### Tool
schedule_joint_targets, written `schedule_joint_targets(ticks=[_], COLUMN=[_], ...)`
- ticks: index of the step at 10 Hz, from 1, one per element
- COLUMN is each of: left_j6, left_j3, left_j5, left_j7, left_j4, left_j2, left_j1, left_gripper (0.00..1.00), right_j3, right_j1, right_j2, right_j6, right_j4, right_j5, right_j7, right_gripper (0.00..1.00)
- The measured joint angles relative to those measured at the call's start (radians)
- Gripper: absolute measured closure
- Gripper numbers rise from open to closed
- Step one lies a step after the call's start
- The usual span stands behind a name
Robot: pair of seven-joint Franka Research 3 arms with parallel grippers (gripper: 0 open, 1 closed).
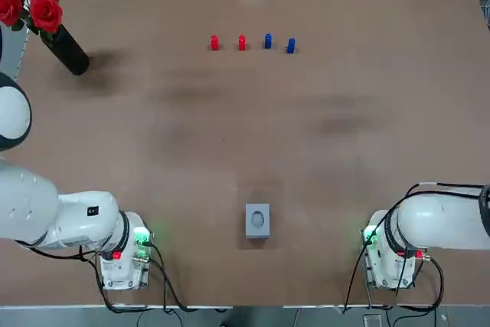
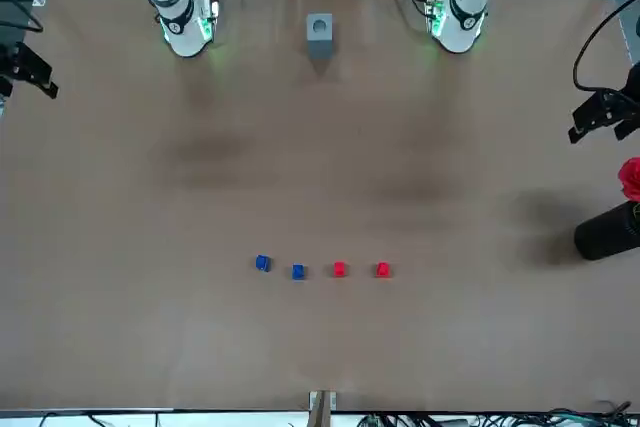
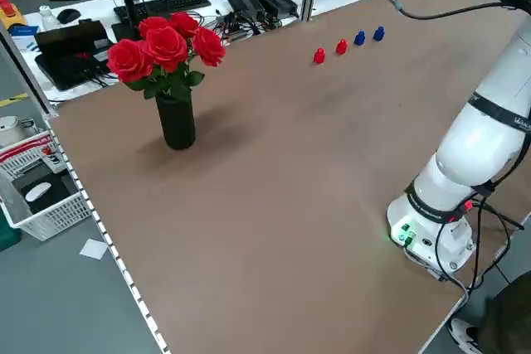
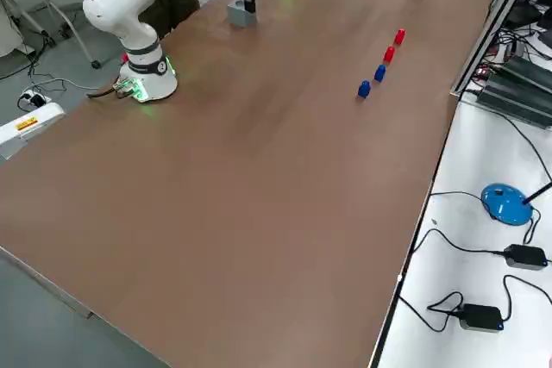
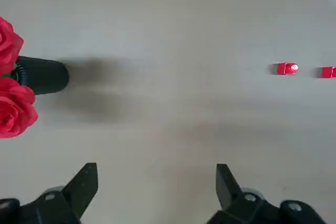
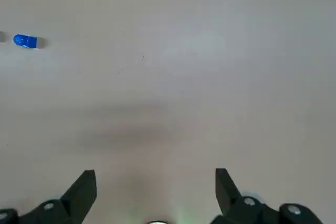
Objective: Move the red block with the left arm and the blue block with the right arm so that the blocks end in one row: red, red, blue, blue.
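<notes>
Row at 12 o'clock: red block (image 1: pixel 213 42), red block 2 (image 1: pixel 242 42), blue block (image 1: pixel 267 40), blue block 2 (image 1: pixel 291 46). Left gripper (image 5: pixel 156 171), right gripper (image 6: pixel 155 174): jaws apart, empty. Judged complete; no move needed.

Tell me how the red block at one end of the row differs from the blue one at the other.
The end red block closes the row on the robot's left; the end blue block closes it on the right. The end red block sits in line, while the end blue block lies slightly nearer the robot, out of line. Both are small and rest on the table, far from the open left gripper and right gripper.
</notes>
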Motion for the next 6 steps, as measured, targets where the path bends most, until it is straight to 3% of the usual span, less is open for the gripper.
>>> schedule_joint_targets(ticks=[6], left_j6=[-0.001], left_j3=[0.0], left_j5=[0.006], left_j7=[0.0], left_j4=[0.0], left_j2=[0.0], left_j1=[-0.002], left_gripper=[0.01], right_j3=[0.005], right_j1=[0.001], right_j2=[-0.004], right_j6=[0.0], right_j4=[-0.007], right_j5=[0.0], right_j7=[0.0], right_gripper=[0.0])
